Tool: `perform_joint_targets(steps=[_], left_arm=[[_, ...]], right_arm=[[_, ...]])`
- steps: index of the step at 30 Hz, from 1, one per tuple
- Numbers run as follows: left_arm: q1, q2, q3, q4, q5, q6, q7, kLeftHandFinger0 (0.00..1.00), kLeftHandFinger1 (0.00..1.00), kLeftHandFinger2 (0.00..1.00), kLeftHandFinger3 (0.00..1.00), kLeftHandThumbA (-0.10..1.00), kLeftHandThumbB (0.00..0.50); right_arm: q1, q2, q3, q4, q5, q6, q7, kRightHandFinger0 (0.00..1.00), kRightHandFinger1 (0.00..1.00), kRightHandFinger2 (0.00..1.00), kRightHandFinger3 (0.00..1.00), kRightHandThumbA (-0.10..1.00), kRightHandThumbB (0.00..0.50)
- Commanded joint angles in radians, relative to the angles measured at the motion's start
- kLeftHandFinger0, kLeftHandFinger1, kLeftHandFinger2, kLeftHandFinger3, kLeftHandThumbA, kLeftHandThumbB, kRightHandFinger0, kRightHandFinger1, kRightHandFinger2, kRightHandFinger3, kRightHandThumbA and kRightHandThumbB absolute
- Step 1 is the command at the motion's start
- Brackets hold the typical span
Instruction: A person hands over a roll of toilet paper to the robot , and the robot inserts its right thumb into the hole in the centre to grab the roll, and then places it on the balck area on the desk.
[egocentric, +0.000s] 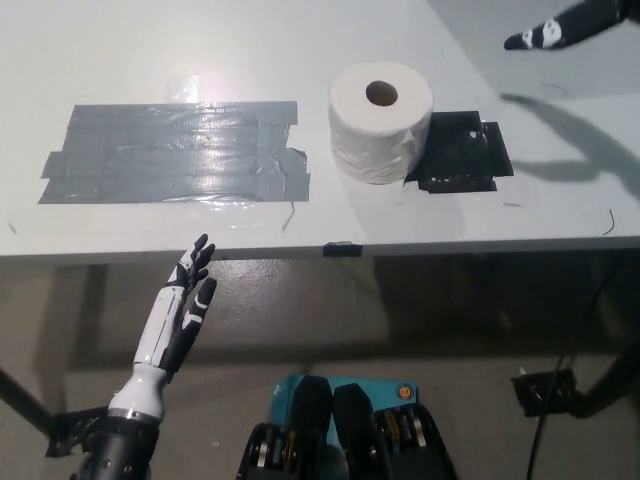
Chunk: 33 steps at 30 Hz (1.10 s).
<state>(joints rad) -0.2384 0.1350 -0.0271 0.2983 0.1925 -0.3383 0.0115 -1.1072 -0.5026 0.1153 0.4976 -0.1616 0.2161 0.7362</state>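
Note:
A white roll of toilet paper (380, 122) stands upright on the white desk (300, 50), its hole facing up. It sits mostly just left of the black area (462, 152), overlapping that patch's left edge. My black right hand (562, 26) is high at the top right corner, well clear of the roll, fingers stretched out and holding nothing. My white left hand (180, 315) rests open below the desk's front edge at the lower left.
A wide patch of grey tape (175, 152) covers the desk's left half. A small dark tab (341, 248) marks the front edge. A black cable and box (545, 390) lie on the floor at the lower right.

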Motion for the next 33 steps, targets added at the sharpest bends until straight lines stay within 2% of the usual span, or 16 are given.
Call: perform_joint_targets(steps=[1, 4, 5, 7, 10, 15, 17, 20, 21, 23, 24, 26, 29, 32, 33], left_arm=[[-0.109, 0.0, 0.012, 0.001, -0.017, -0.029, 0.017, 1.0, 1.0, 1.0, 1.0, 0.95, 0.069], [-0.109, -0.008, 0.009, -0.001, -0.016, -0.03, 0.019, 1.0, 1.0, 1.0, 1.0, 0.95, 0.069], [-0.107, -0.01, 0.006, -0.004, -0.018, -0.027, 0.015, 1.0, 1.0, 1.0, 1.0, 0.96, 0.078], [-0.096, -0.014, 0.004, -0.007, -0.031, -0.031, 0.006, 1.0, 1.0, 1.0, 1.0, 0.97, 0.082], [-0.075, -0.02, 0.003, 0.002, -0.037, -0.051, 0.008, 1.0, 1.0, 1.0, 1.0, 1.0, 0.098], [-0.023, -0.025, 0.002, 0.0, -0.039, -0.066, 0.01, 1.0, 1.0, 1.0, 1.0, 1.0, 0.093], [-0.006, -0.025, 0.001, -0.004, -0.038, -0.068, 0.009, 1.0, 1.0, 1.0, 1.0, 1.0, 0.094], [0.031, -0.027, 0.0, -0.011, -0.039, -0.068, 0.006, 1.0, 1.0, 1.0, 1.0, 1.0, 0.112], [0.036, -0.027, 0.0, -0.012, -0.039, -0.068, 0.006, 1.0, 1.0, 1.0, 1.0, 1.0, 0.114], [0.052, -0.026, 0.001, -0.014, -0.037, -0.073, 0.006, 1.0, 1.0, 1.0, 1.0, 1.0, 0.109], [0.062, -0.026, 0.002, -0.017, -0.035, -0.07, 0.007, 1.0, 1.0, 1.0, 1.0, 1.0, 0.116], [0.073, -0.026, 0.002, -0.017, -0.034, -0.072, 0.008, 1.0, 1.0, 1.0, 1.0, 1.0, 0.114], [0.089, -0.027, 0.001, -0.02, -0.042, -0.073, 0.003, 1.0, 1.0, 1.0, 1.0, 1.0, 0.121], [0.114, -0.03, -0.004, -0.026, -0.039, -0.073, 0.002, 1.0, 1.0, 1.0, 1.0, 0.98, 0.126], [0.119, -0.03, -0.005, -0.026, -0.038, -0.073, 0.001, 1.0, 1.0, 1.0, 1.0, 0.98, 0.127]], right_arm=[[0.184, 0.016, -0.29, -0.776, 0.299, 0.184, -0.113, 1.0, 1.0, 1.0, 1.0, 0.87, 0.373], [0.277, 0.047, -0.33, -0.931, 0.366, 0.23, -0.127, 1.0, 1.0, 1.0, 1.0, 0.86, 0.345], [0.338, 0.072, -0.344, -1.01, 0.396, 0.236, -0.147, 1.0, 1.0, 1.0, 1.0, 0.86, 0.316], [0.415, 0.097, -0.344, -1.102, 0.409, 0.237, -0.166, 1.0, 1.0, 1.0, 1.0, 0.91, 0.294], [0.533, 0.133, -0.327, -1.19, 0.415, 0.206, -0.183, 1.0, 1.0, 1.0, 1.0, 0.96, 0.304], [0.738, 0.226, -0.291, -1.24, 0.455, 0.164, -0.204, 1.0, 1.0, 1.0, 1.0, 0.93, 0.306], [0.795, 0.272, -0.287, -1.226, 0.477, 0.165, -0.215, 1.0, 1.0, 1.0, 1.0, 0.92, 0.316], [0.901, 0.344, -0.273, -1.137, 0.491, 0.092, -0.2, 1.0, 1.0, 1.0, 1.0, 0.95, 0.268], [0.911, 0.351, -0.273, -1.128, 0.493, 0.088, -0.198, 1.0, 1.0, 1.0, 1.0, 0.94, 0.269], [0.947, 0.379, -0.267, -1.079, 0.472, 0.057, -0.19, 1.0, 1.0, 1.0, 1.0, 0.94, 0.207], [0.963, 0.401, -0.266, -1.022, 0.453, 0.026, -0.187, 1.0, 1.0, 1.0, 1.0, 0.91, 0.179], [0.976, 0.438, -0.272, -0.939, 0.421, -0.007, -0.197, 1.0, 1.0, 1.0, 1.0, 0.83, 0.184], [0.976, 0.466, -0.287, -0.794, 0.394, -0.026, -0.209, 1.0, 1.0, 1.0, 1.0, 0.78, 0.156], [0.976, 0.485, -0.319, -0.655, 0.386, -0.047, -0.244, 1.0, 1.0, 1.0, 1.0, 0.7, 0.08], [0.97, 0.488, -0.329, -0.599, 0.382, -0.063, -0.259, 1.0, 1.0, 1.0, 1.0, 0.7, 0.076]])
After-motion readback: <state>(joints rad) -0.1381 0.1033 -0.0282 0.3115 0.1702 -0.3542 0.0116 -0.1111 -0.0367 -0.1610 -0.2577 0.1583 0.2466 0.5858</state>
